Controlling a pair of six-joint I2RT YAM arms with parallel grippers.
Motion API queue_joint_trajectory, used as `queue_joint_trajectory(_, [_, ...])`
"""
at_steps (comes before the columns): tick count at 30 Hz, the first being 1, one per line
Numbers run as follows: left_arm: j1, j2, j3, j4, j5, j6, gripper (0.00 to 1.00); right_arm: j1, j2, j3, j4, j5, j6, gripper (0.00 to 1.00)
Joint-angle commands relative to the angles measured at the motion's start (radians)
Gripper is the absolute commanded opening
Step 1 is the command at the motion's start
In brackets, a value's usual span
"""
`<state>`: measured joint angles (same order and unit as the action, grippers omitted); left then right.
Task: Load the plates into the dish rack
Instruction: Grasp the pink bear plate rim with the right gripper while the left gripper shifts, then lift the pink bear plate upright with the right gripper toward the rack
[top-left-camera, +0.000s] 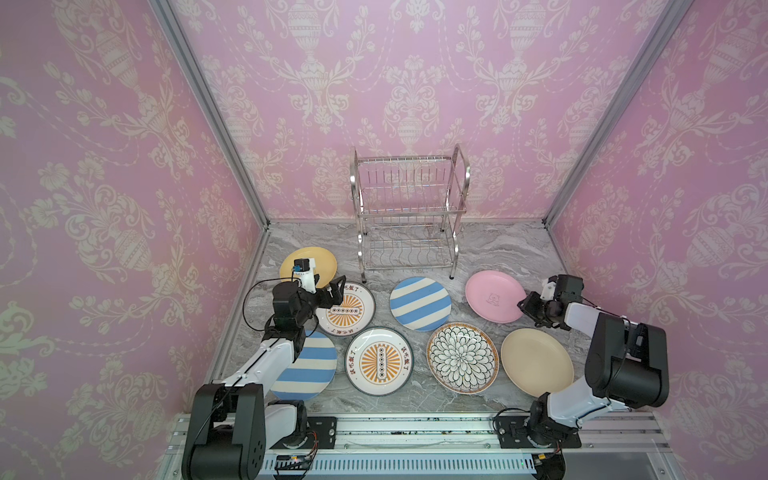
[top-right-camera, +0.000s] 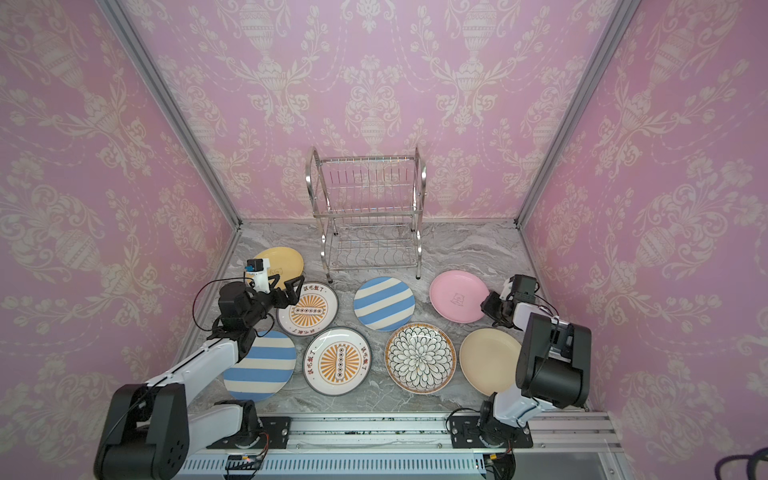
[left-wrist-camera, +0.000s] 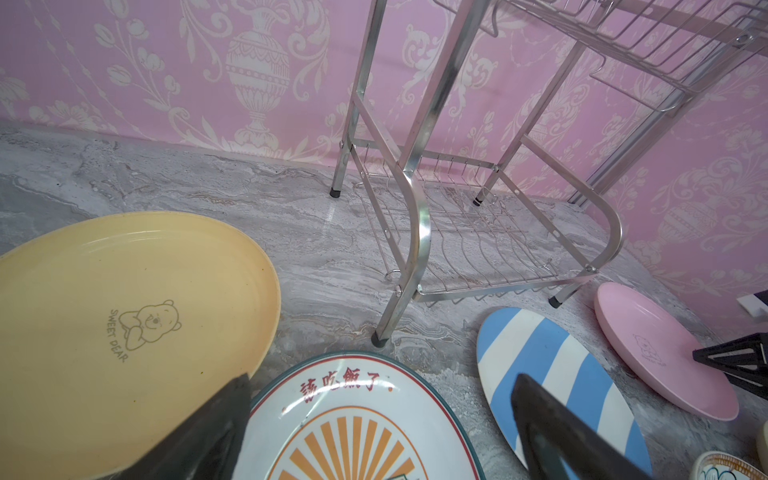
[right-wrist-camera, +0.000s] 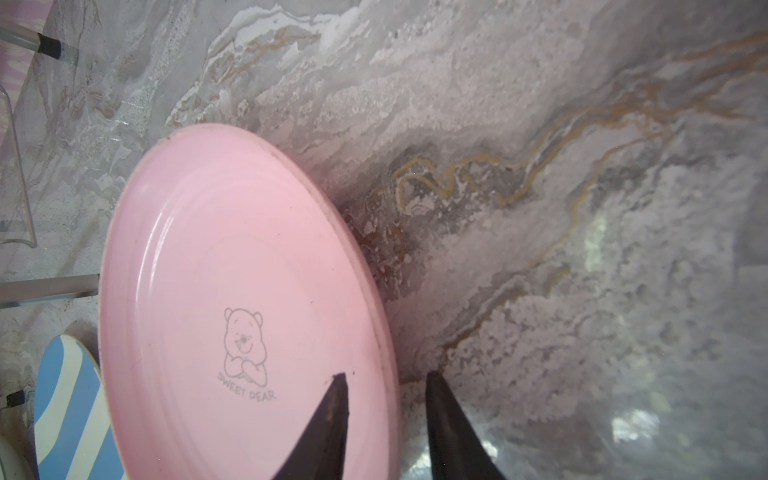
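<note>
Steel wire and shiny tube make up the dish rack (top-left-camera: 409, 216): two slotted tiers on curved legs with small black feet. It stands upright at the back of the table against the wall. Its long axis runs side to side along that wall, and its open front faces the arms. Eight round plates lie flat before it. The back row holds a yellow plate (top-left-camera: 322, 257), a far sunburst plate (top-left-camera: 353, 309), a far striped plate (top-left-camera: 419, 303) and a pink plate (top-left-camera: 492, 295). The front row holds a near striped plate (top-left-camera: 316, 374), a near sunburst plate (top-left-camera: 379, 360), a black-petal plate (top-left-camera: 462, 358) and a beige plate (top-left-camera: 536, 361). The table (top-left-camera: 498, 249) is grey veined marble, boxed in by pink wallpaper (top-left-camera: 415, 83) with pale urns. The left gripper (top-left-camera: 336, 293) hovers wide open over the far sunburst plate, holding nothing. The right gripper (right-wrist-camera: 386, 374) straddles the pink plate's rim, one finger (right-wrist-camera: 332, 415) over the plate and one outside it. The fingers are narrowly apart, with a gap showing on each side of the rim.
</note>
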<state>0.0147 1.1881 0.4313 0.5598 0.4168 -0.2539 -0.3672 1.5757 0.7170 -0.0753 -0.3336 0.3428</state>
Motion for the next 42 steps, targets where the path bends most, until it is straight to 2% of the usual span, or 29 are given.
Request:
queue_joint_trajectory(1, [-0.011, 0.012, 0.019, 0.017, 0.032, -0.027, 0.99, -0.007, 0.017, 0.014, 0.014, -0.007, 0.014, 0.30])
queue_joint_trajectory(11, [-0.013, -0.003, 0.024, 0.011, 0.045, -0.044, 0.99, -0.007, 0.011, 0.020, 0.026, -0.003, 0.035, 0.16])
queue_joint_trajectory(18, [-0.013, -0.024, 0.012, 0.009, 0.023, -0.032, 0.99, -0.007, -0.018, 0.044, -0.021, 0.012, 0.020, 0.12])
queue_joint_trajectory(22, [-0.013, -0.028, 0.012, 0.015, 0.019, -0.036, 0.99, -0.007, -0.039, 0.062, -0.051, 0.022, 0.009, 0.03])
queue_joint_trajectory(25, [-0.013, -0.028, 0.011, 0.019, 0.020, -0.042, 0.99, -0.007, -0.063, 0.091, -0.094, 0.036, -0.007, 0.00])
queue_joint_trajectory(33, [-0.013, -0.040, 0.022, 0.033, 0.041, -0.055, 0.99, -0.001, -0.274, 0.190, -0.298, 0.139, -0.025, 0.00])
queue_joint_trajectory(37, [-0.015, -0.038, 0.056, 0.033, 0.056, -0.055, 0.99, 0.059, -0.406, 0.312, -0.448, 0.285, -0.066, 0.00])
queue_joint_trajectory(42, [-0.015, -0.031, 0.112, 0.028, 0.134, -0.069, 0.99, 0.142, -0.515, 0.508, -0.576, 0.423, -0.101, 0.00])
